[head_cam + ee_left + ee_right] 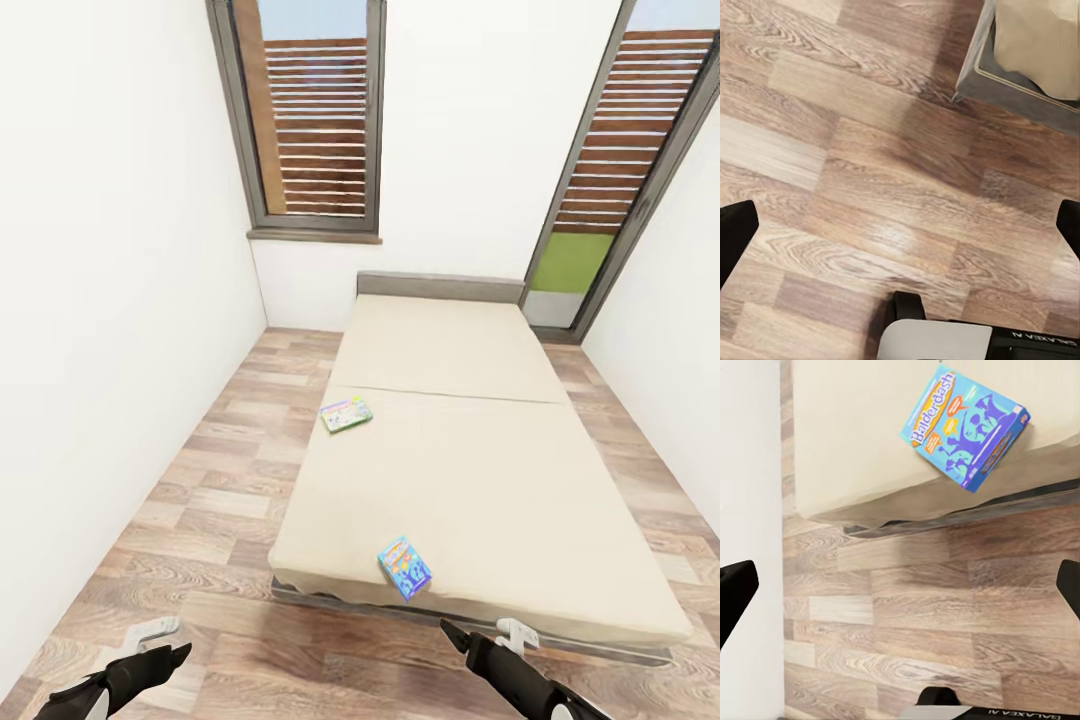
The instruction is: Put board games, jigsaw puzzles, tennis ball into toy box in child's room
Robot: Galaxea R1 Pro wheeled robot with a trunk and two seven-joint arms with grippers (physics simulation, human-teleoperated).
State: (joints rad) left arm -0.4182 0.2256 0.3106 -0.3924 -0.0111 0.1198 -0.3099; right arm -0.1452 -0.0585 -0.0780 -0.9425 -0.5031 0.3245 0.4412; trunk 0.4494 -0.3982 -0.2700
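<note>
Right gripper (900, 585) released, jaws wide, above floor short of the bed (480, 500). Blue game (966, 426) lies flat at the bed's near edge, slightly overhanging. Judged light, stiff, slick; pinch the overhanging edge.

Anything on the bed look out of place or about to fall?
Yes, possibly: the blue board game lies askew at the very foot edge of the bed. The green-pink board game sits near the bed's side edge, tilted too.

2 glossy black arms with white trim, black pointed left hand (168, 655) and right hand (455, 634), white wrist brackets
</note>
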